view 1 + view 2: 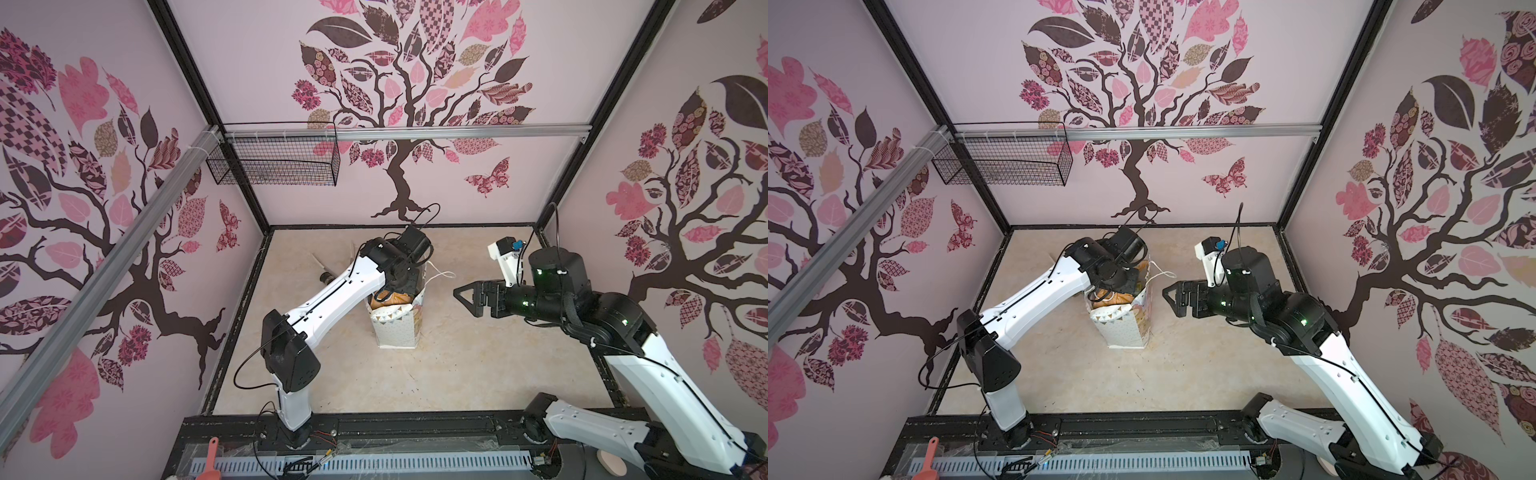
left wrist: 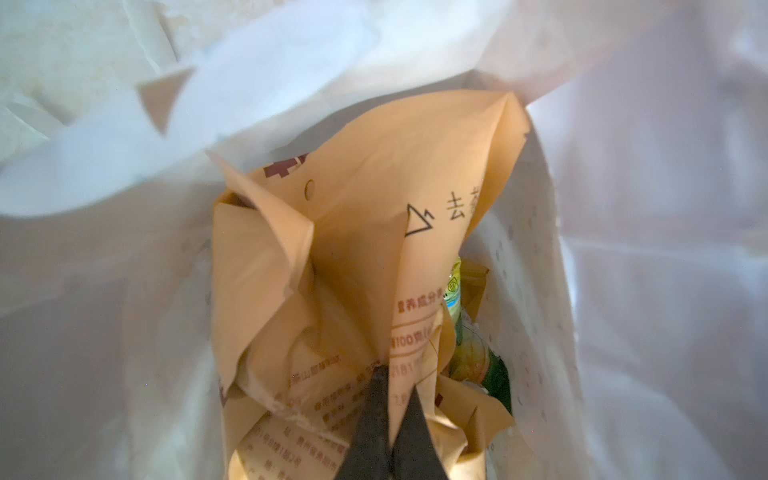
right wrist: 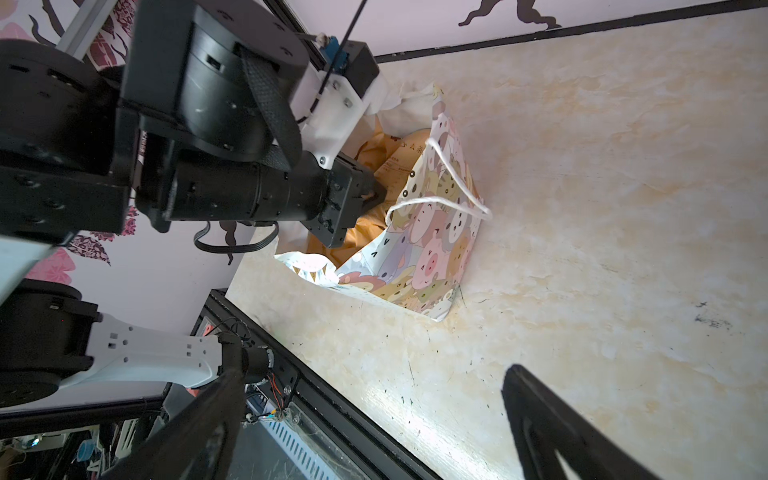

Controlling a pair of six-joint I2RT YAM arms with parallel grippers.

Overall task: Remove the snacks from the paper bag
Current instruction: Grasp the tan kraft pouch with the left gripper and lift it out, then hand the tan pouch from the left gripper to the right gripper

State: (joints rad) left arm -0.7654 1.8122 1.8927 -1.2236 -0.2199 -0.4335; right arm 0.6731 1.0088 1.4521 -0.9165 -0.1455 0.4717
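The paper bag stands upright mid-table, white with a flag print; its side facing the right wrist view carries cartoon animals. My left gripper reaches down into the bag's mouth and is shut on a fold of the crumpled tan-brown snack packet that fills the top of the bag. Beside that packet, deep inside, a green-and-yellow snack packet peeks out. My right gripper hovers open and empty to the right of the bag, apart from it.
A white cord handle hangs over the bag's right side. A black wire basket is fixed to the back-left wall. A black rail runs along the table's front edge, with an orange scoop beyond it.
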